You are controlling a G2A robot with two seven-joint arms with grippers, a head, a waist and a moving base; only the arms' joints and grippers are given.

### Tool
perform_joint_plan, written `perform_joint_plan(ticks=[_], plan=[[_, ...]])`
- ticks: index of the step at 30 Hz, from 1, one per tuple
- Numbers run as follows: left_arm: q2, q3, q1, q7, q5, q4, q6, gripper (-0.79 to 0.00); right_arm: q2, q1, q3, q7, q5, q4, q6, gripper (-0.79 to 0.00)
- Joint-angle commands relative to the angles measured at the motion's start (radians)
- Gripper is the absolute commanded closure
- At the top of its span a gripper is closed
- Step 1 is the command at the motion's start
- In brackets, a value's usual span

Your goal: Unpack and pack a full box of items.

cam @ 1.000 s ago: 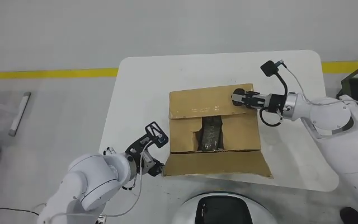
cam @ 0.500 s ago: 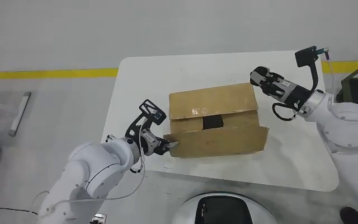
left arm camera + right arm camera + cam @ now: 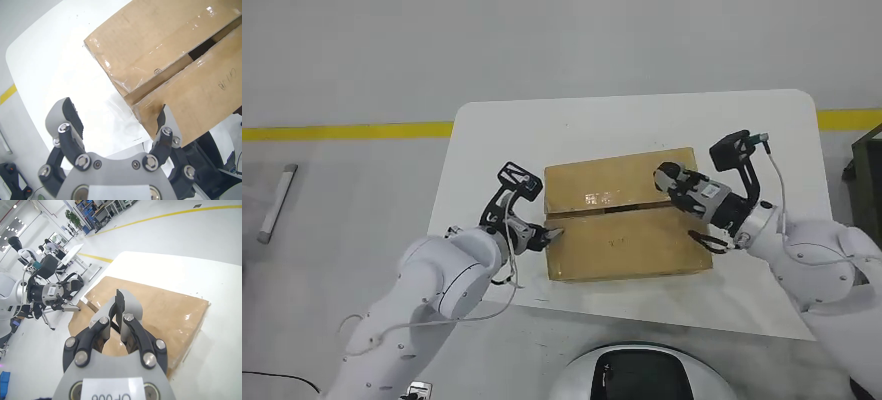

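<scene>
Two robot grippers press down the flaps of a cardboard box (image 3: 627, 225) on a white table (image 3: 502, 140).

The left gripper (image 3: 116, 108) has its fingers spread wide. One finger rests against the corner of the near flap (image 3: 632, 245), left of centre in the top view, apparently holding that flap flat rather than gripping it. The right gripper (image 3: 121, 298) has its fingers pinched together with nothing between them. It sits over the right end of the far flap (image 3: 617, 180), probably so the closed tip can push. The box is at the centre of the top view with both flaps folded in, and only a narrow dark slit (image 3: 607, 206) remains between them. Its contents are hidden, so packing appears nearly finished.
</scene>
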Motion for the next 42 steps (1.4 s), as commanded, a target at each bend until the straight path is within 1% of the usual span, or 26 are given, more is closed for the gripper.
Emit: perform_joint_plan(ticks=[1,3,6,12,16,19,24,29,31,33,34,42], plan=[[-0.004,0.006,-0.004,-0.005,0.008,0.007,0.008,-0.785,-0.004,0.007,-0.027,-0.008,-0.014,0.015,0.011,0.000],[-0.007,0.008,-0.006,-0.009,0.015,0.013,0.012,-0.785,-0.008,0.015,-0.051,-0.031,-0.064,0.026,0.034,0.000],[-0.011,0.008,-0.007,-0.018,0.023,0.025,0.021,-0.785,-0.017,0.011,-0.094,-0.080,-0.101,0.043,0.047,0.000],[-0.017,-0.001,-0.009,-0.035,0.025,0.031,0.022,-0.785,-0.031,0.032,-0.157,-0.075,-0.143,0.076,0.102,0.000],[-0.020,-0.012,-0.008,-0.065,0.033,0.036,0.031,-0.785,-0.039,0.051,-0.174,-0.070,-0.147,0.096,0.112,0.000],[-0.017,-0.037,0.000,-0.097,0.035,0.024,0.037,-0.785,-0.043,0.060,-0.184,-0.068,-0.165,0.103,0.119,0.000],[-0.005,-0.122,0.033,-0.146,0.032,-0.016,0.067,-0.785,-0.050,0.063,-0.195,-0.071,-0.171,0.112,0.127,0.000],[0.005,-0.205,0.091,-0.161,0.025,-0.060,0.102,-0.785,-0.056,0.062,-0.194,-0.068,-0.158,0.114,0.130,0.000],[0.008,-0.226,0.124,-0.169,0.014,-0.056,0.124,-0.785,-0.058,0.062,-0.192,-0.065,-0.153,0.115,0.130,0.000],[0.010,-0.238,0.150,-0.208,0.029,-0.036,0.163,-0.785,-0.059,0.062,-0.189,-0.061,-0.150,0.116,0.130,0.000],[0.010,-0.240,0.152,-0.209,0.023,-0.038,0.173,-0.785,-0.060,0.062,-0.188,-0.059,-0.149,0.116,0.130,0.000],[0.010,-0.240,0.152,-0.209,0.023,-0.038,0.173,-0.785,-0.065,0.058,-0.172,-0.043,-0.135,0.115,0.128,0.000]])
